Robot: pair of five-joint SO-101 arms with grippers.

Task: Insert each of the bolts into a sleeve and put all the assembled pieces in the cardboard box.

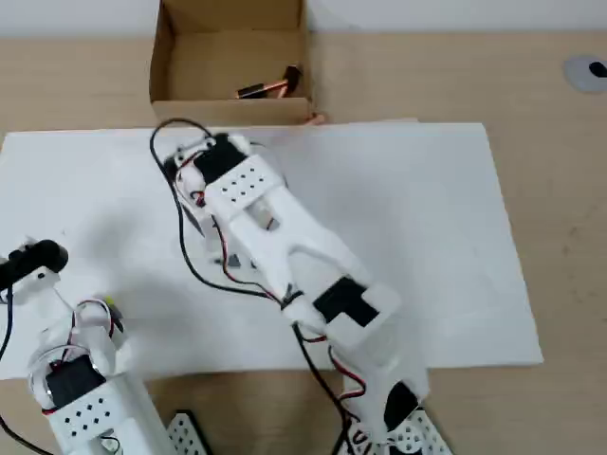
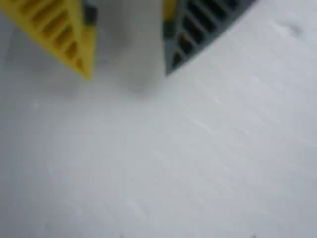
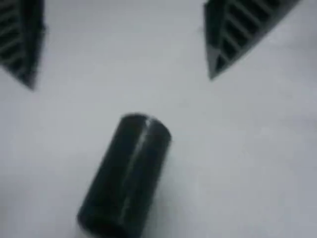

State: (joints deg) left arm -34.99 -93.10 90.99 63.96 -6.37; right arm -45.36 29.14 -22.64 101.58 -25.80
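High view is mostly taken up by a wooden table [image 1: 555, 190], over which a white sheet [image 1: 427, 237] is spread. The right arm [image 1: 275, 227] is laid out from the lower middle of the frame to the upper left of the sheet. It is bent down at the wrist, so its gripper end is covered by its own body and wires. The left arm [image 1: 76, 389] is cut off at the lower left corner, and its tip is hard to make out there. The cardboard box [image 1: 228, 111] is set at the top edge, left of centre, with its far wall cropped.

In the right wrist view the right gripper [image 3: 121, 79] is spread wide above the sheet. In the left wrist view the left gripper [image 2: 128, 73] is likewise parted over the sheet, its fingers blurred.

A black sleeve [image 3: 124, 178] is seen lying on its side near the right gripper, apart from both fingers, with one end cut off by the frame. Assembled pieces [image 1: 270, 87], copper and black, are seen lying inside the box.
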